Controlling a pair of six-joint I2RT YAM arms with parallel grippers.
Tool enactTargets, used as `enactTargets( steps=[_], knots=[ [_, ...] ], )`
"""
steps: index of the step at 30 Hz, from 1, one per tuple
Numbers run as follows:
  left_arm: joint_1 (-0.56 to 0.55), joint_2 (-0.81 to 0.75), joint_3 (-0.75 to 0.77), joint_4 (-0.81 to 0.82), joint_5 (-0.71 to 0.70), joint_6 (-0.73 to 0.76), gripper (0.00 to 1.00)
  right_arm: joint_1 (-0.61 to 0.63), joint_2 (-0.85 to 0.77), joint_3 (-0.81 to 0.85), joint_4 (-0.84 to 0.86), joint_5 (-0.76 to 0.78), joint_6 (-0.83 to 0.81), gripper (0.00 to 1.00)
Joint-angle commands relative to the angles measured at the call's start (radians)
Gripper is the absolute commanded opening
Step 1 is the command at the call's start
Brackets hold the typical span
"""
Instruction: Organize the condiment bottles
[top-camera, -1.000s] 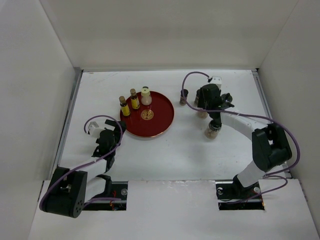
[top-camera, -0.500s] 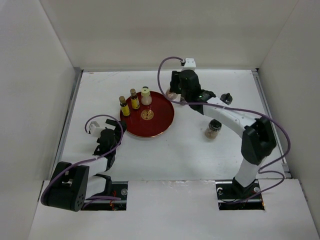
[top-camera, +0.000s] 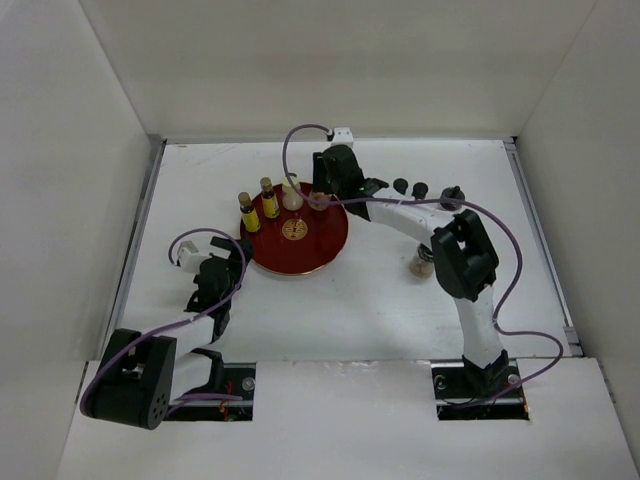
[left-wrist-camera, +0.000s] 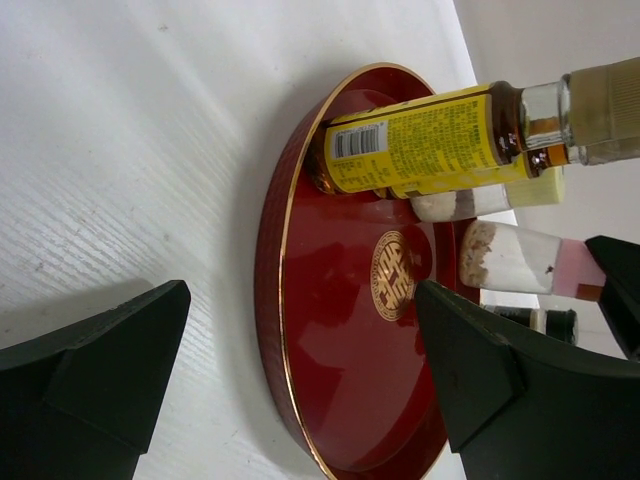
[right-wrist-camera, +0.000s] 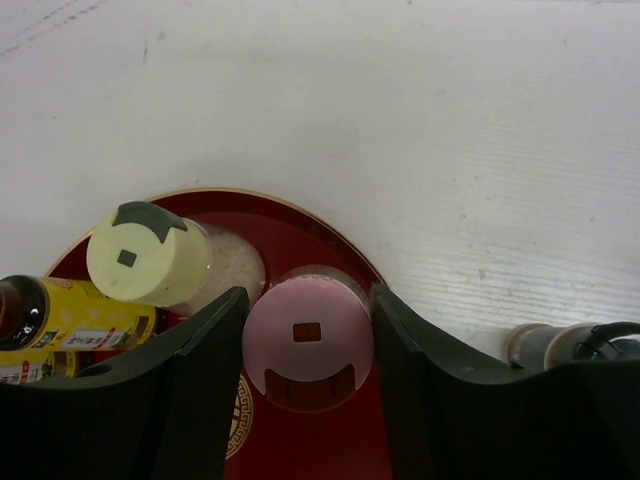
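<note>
My right gripper (top-camera: 318, 200) (right-wrist-camera: 308, 295) is shut on the pink-lidded bottle (right-wrist-camera: 307, 350) (left-wrist-camera: 510, 258), held upright over the far right part of the round red tray (top-camera: 310, 250). Whether the bottle touches the tray I cannot tell. Next to it on the tray stand the cream yellow-lidded bottle (top-camera: 291, 192) (right-wrist-camera: 148, 252) and two slim yellow bottles (top-camera: 248, 212) (top-camera: 268, 198). Three black-capped bottles (top-camera: 400, 186) (top-camera: 420, 189) (top-camera: 452, 193) stand on the table to the right. My left gripper (top-camera: 226, 270) (left-wrist-camera: 300, 300) is open and empty at the tray's near left rim.
Another bottle (top-camera: 421, 264) stands on the table right of the tray, partly hidden by my right arm. White walls close in the table at the left, back and right. My right arm stretches across from the right over the table's middle.
My right gripper has carried the pink-lidded bottle leftward from the right side of the table to over the tray. The left arm has not moved.
</note>
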Motion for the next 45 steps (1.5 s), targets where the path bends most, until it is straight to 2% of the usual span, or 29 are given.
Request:
enactTargets(
  steps=[1,14,16,21,23,27,32,34,35,39,40,43,45],
  knots=[
    [-0.001,-0.031,-0.003,0.066,0.008,-0.002,1.00,0.017,0.019,0.065,0.038,-0.007,0.017,0.42],
    [0.000,-0.001,0.005,0.066,0.026,-0.010,1.00,0.036,0.051,0.065,0.014,0.080,-0.012,0.44],
    [0.000,0.004,0.005,0.066,0.020,-0.007,1.00,0.036,0.051,0.065,0.017,0.077,-0.012,0.49],
    [0.003,-0.013,0.003,0.066,0.031,-0.008,1.00,0.051,0.033,0.039,0.043,0.037,-0.012,0.70],
    [0.003,-0.013,0.002,0.064,0.025,-0.007,1.00,0.054,0.020,0.031,0.051,0.027,-0.012,0.74],
    [0.006,-0.021,0.000,0.063,0.032,-0.010,1.00,0.063,-0.055,-0.032,0.092,0.023,0.008,0.74],
    [0.003,0.001,0.003,0.067,0.032,-0.011,1.00,0.071,-0.231,-0.192,0.179,0.033,0.013,0.74],
    [0.006,-0.013,0.003,0.067,0.035,-0.007,1.00,0.078,-0.317,-0.286,0.225,0.042,0.022,0.69],
    [0.006,-0.019,0.003,0.066,0.028,-0.004,1.00,0.082,-0.366,-0.344,0.251,0.051,0.025,0.63],
    [0.005,-0.011,0.003,0.066,0.031,-0.002,1.00,0.085,-0.582,-0.585,0.282,0.121,0.020,0.24],
    [0.005,-0.016,0.003,0.067,0.032,-0.002,1.00,0.085,-0.639,-0.646,0.278,0.157,0.016,0.18],
    [0.005,-0.034,0.005,0.057,0.023,0.001,1.00,0.083,-0.820,-0.823,0.209,0.273,0.008,0.16],
    [0.005,-0.033,0.005,0.057,0.026,0.001,1.00,0.074,-0.953,-0.923,0.115,0.357,0.026,0.23]
  ],
)
